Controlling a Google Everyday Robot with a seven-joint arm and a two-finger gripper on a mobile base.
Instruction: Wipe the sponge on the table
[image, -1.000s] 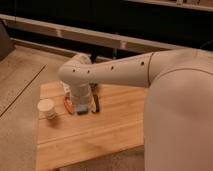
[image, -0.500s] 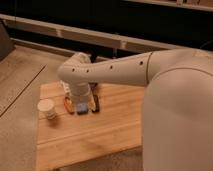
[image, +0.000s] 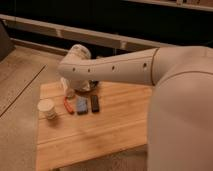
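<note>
Arm (image: 115, 67) has swung off a little, uncovering the row beneath. Gripper (image: 70, 91) hangs high over the table (image: 115, 131), jaws wide, holding nothing. Sponge (image: 81, 105), a soft blue block, lies flat and free just beside it on the near side, between red tool (image: 68, 105) and hard black bar (image: 94, 103). Pale cup (image: 46, 108) sits farther out. Fits reach-in or let-go alike. Any grasp means slipping into those tight gaps. Grainy plank top.

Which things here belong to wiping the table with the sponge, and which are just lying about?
For the job: sponge, table, claw, open, just behind the red-orange tool.
Lying about: white cup, red-orange tool, black bar.
</note>
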